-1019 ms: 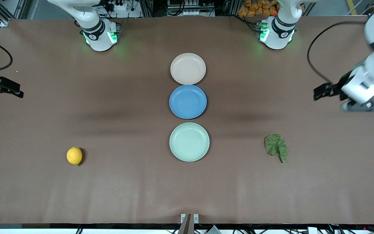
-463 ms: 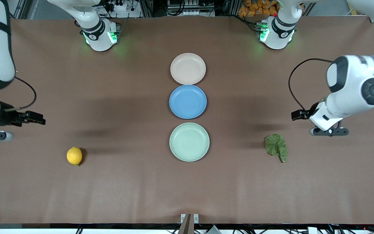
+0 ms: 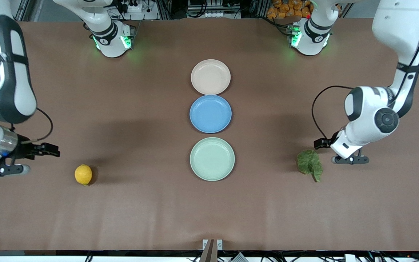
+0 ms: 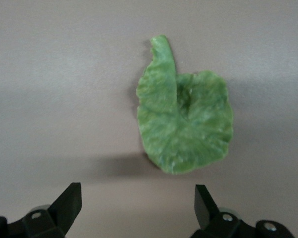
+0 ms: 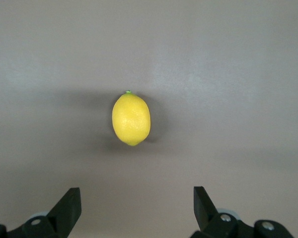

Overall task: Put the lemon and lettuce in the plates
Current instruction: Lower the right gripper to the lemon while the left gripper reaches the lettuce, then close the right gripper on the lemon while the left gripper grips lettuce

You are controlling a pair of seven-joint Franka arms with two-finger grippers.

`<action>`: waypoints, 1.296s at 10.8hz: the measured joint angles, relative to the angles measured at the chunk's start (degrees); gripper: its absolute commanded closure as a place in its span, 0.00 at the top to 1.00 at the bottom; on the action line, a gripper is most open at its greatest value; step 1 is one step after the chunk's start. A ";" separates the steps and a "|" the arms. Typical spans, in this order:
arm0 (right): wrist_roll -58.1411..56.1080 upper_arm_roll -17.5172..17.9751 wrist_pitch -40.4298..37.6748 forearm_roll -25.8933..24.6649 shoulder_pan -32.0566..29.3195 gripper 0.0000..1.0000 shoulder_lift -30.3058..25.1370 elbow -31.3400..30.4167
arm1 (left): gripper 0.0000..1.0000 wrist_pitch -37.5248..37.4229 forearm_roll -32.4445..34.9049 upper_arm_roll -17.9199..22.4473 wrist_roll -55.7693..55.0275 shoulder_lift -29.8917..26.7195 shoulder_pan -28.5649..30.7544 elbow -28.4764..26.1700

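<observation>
The yellow lemon lies on the brown table toward the right arm's end. It also shows in the right wrist view. The green lettuce lies flat toward the left arm's end, and shows in the left wrist view. The beige-pink plate and the mint green plate stand empty in the middle. My left gripper hangs over the table beside the lettuce, open and empty. My right gripper hangs over the table beside the lemon, open and empty.
A blue plate stands empty between the two task plates, the three in one row. The mint plate is nearest the front camera. The arm bases stand at the table's back edge.
Both arms have swung in from the table's ends and come lower in the front view. The left gripper now stands beside the lettuce, the right gripper beside the lemon.
</observation>
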 measured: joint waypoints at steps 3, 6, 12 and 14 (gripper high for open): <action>0.00 -0.03 3.56 1.47 -0.08 1.00 5.70 0.15 | 1.00 5.22 0.00 -0.18 0.00 4.01 -0.47 1.18; 0.00 -0.03 6.10 4.64 -0.11 1.00 10.11 0.44 | 1.00 5.77 0.00 -0.25 0.00 8.14 -1.54 5.09; 0.00 0.40 11.06 6.65 0.28 1.00 15.41 0.65 | 0.39 5.97 0.00 -0.27 0.00 13.38 -2.22 9.80; 0.00 0.40 14.29 6.70 0.27 1.00 17.24 0.67 | 0.00 6.01 0.00 -0.22 0.00 13.82 -2.25 10.50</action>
